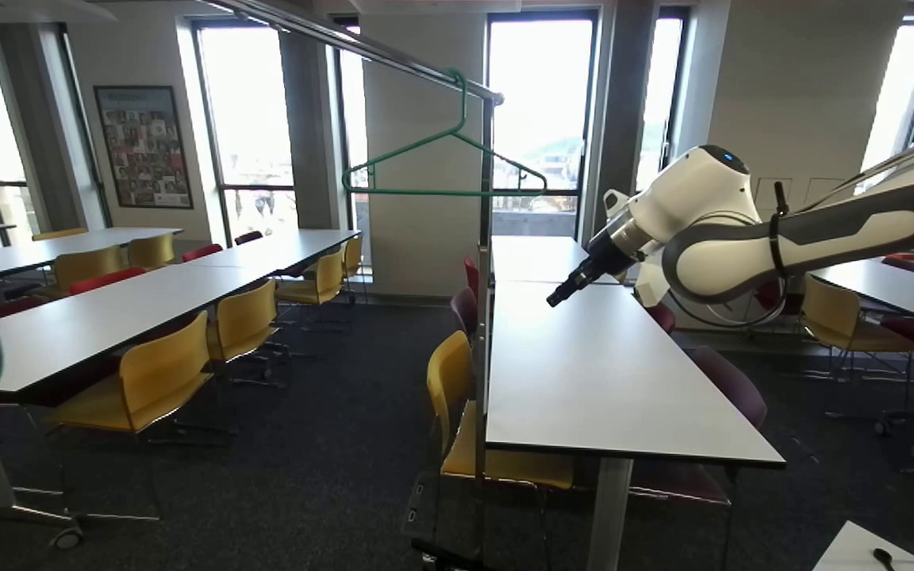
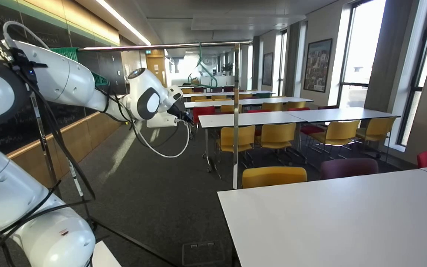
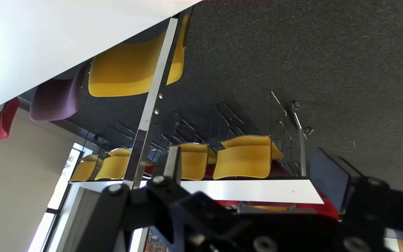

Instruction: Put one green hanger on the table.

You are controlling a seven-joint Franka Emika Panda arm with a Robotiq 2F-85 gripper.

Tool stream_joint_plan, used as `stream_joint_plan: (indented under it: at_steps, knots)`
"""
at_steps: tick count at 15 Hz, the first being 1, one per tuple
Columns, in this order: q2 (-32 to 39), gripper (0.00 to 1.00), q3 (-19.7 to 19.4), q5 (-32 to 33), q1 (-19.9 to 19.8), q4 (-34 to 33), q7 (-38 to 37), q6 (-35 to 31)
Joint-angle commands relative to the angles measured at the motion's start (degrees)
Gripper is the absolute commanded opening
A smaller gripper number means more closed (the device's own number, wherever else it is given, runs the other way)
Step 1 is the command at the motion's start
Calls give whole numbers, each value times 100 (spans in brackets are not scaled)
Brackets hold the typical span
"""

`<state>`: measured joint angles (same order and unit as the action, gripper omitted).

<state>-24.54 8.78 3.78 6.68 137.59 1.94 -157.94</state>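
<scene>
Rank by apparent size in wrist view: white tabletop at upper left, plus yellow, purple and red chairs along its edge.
Largest first:
white tabletop, cut off by the frame
yellow chair, partly behind a metal post
purple chair
red chair
Picture size only; nearness may drive the chairs' order.

White glare from tall windows point(image 1: 544, 111).

Green hanger point(image 1: 445, 193), hung by hook, apart from white table point(image 1: 608, 373)
</scene>
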Motion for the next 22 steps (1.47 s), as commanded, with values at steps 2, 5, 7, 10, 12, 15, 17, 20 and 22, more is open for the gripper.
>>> stream_joint_plan:
  at_steps: [2, 5, 7, 10, 12, 15, 17, 20, 22]
  knots:
    - [109, 100, 152, 364, -287, -132, -233, -255]
    - [330, 100, 98, 599, -301, -391, -37, -1108]
    - [597, 100, 262, 959, -605, -702, -77, -1650]
    - [959, 100, 367, 1529, -868, -1117, 114, -2233]
    - [1166, 100, 469, 1937, -1053, -1363, 217, -2503]
    - [1425, 100, 615, 2528, -1313, -1712, 380, -2808]
    - [1530, 100, 732, 2908, -1527, -1915, 455, -2999]
    - [1555, 100, 1000, 3425, -2009, -2182, 546, -3220]
    - [1427, 100, 1341, 3705, -2599, -2341, 507, -3207]
